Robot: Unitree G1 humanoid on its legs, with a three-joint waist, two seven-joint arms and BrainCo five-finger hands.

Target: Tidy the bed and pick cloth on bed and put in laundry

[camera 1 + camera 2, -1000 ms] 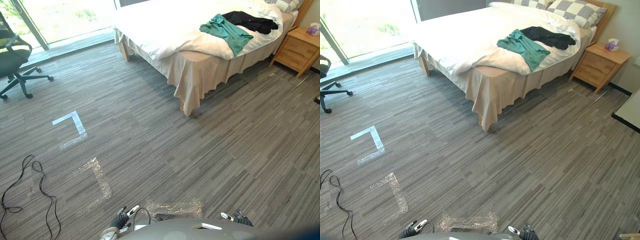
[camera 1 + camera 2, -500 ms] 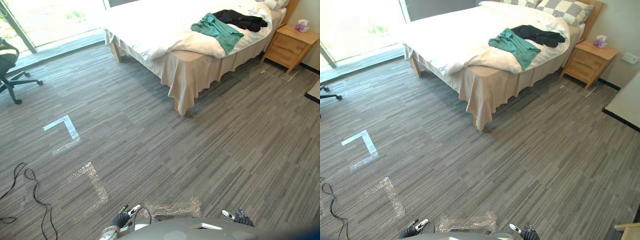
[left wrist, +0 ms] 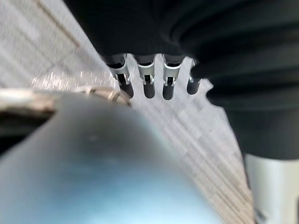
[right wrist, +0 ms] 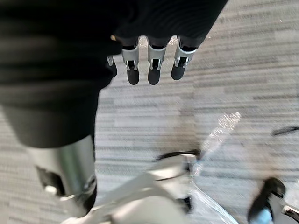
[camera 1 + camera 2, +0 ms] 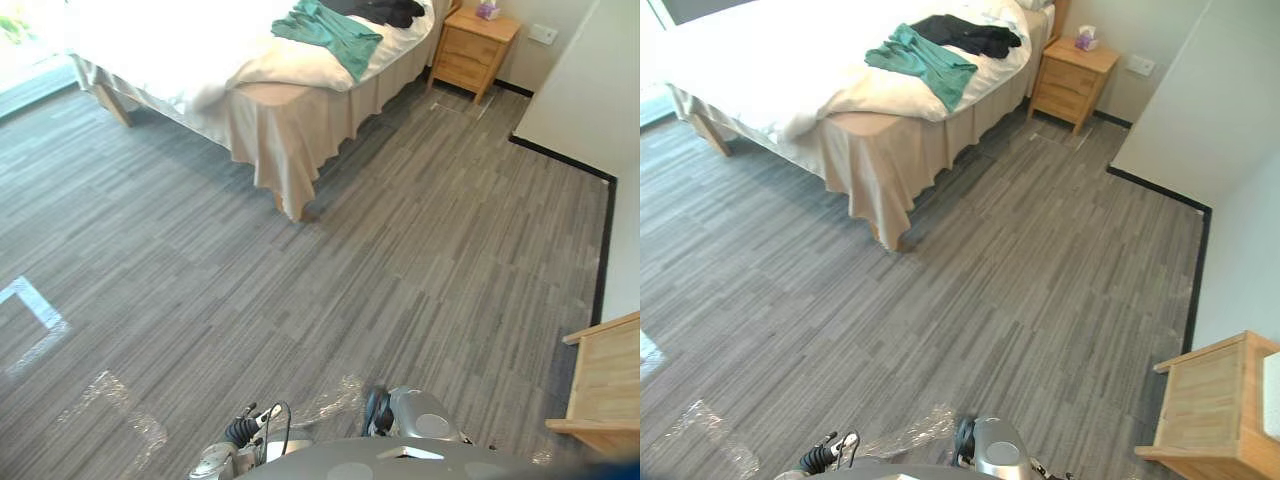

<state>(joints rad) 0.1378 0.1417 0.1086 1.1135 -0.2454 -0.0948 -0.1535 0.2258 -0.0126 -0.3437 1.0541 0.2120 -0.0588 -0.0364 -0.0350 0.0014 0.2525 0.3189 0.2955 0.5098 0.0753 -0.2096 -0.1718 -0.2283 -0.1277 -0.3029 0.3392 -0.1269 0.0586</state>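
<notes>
A green cloth (image 5: 330,30) lies crumpled on the near corner of the bed (image 5: 170,50), which has a white duvet and a beige skirt. A black cloth (image 5: 970,35) lies just behind it, toward the headboard. Both are far from me, across a stretch of grey floor. My left hand (image 5: 243,431) hangs low at my side, its fingers (image 3: 148,79) relaxed over the floor and holding nothing. My right hand (image 4: 153,65) also hangs down with straight fingers and nothing in it.
A wooden nightstand (image 5: 1072,75) with a tissue box (image 5: 1086,38) stands beside the bed's head. A white wall (image 5: 1180,90) with a dark baseboard runs along the right. A low wooden piece of furniture (image 5: 1210,410) sits at the near right. Tape marks (image 5: 35,310) are on the floor at left.
The camera has swung to the right: the bed now sits at the upper left, the chair and most of the window are gone, and the wall and wooden furniture have come in. Both hands stay low.
</notes>
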